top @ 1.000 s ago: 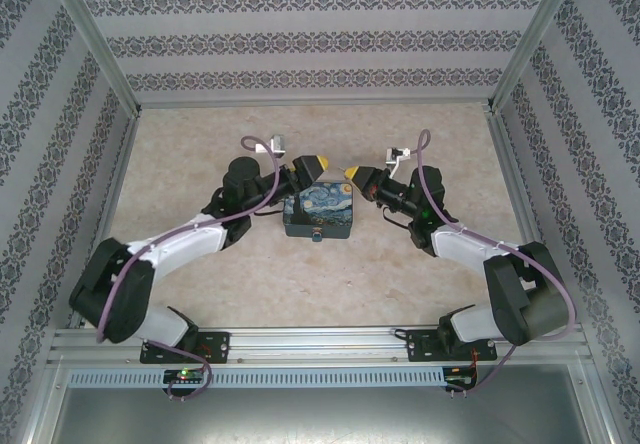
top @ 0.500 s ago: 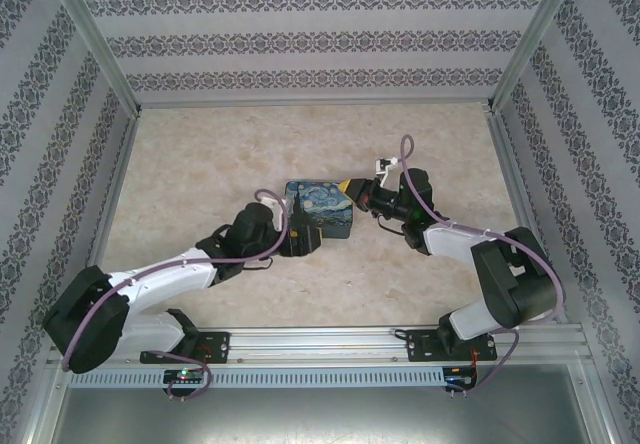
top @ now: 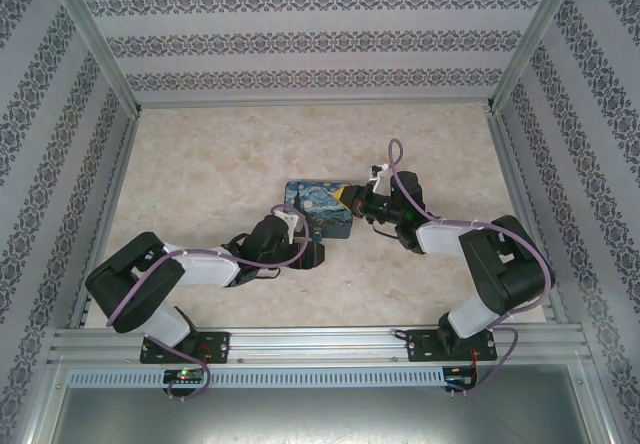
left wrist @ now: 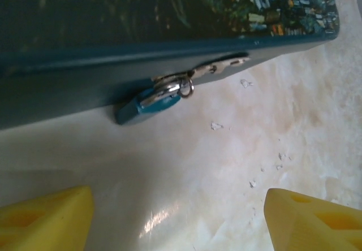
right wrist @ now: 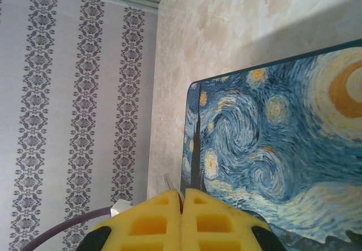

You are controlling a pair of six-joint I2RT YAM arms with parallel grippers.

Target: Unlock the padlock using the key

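Observation:
The teal-blue padlock [left wrist: 148,105] hangs by its thin silvery shackle [left wrist: 186,87] from the hasp on the side of the starry-night box [left wrist: 113,13], resting on the tabletop. My left gripper [left wrist: 178,206] sits low on the table just short of the padlock, open, with nothing between its yellow fingertips [left wrist: 51,214]. From above, the left gripper [top: 308,249] is at the near side of the box [top: 318,209]. My right gripper [top: 346,196] is at the box's far right corner. The right gripper [right wrist: 182,193] is shut on the key [right wrist: 168,181], a thin metal sliver sticking out between the pads, beside the box lid [right wrist: 271,149].
The marble-look tabletop [top: 200,164] is fenced by patterned walls [top: 320,44] and aluminium posts [top: 95,39]. An aluminium rail [top: 320,342] carrying the arm bases runs along the near edge. Small white flecks [left wrist: 216,125] lie on the table near the padlock.
My left arm swung from behind the box round to its near side and dropped low, facing the padlock. My right gripper moved in closer to the box's far right corner, still shut.

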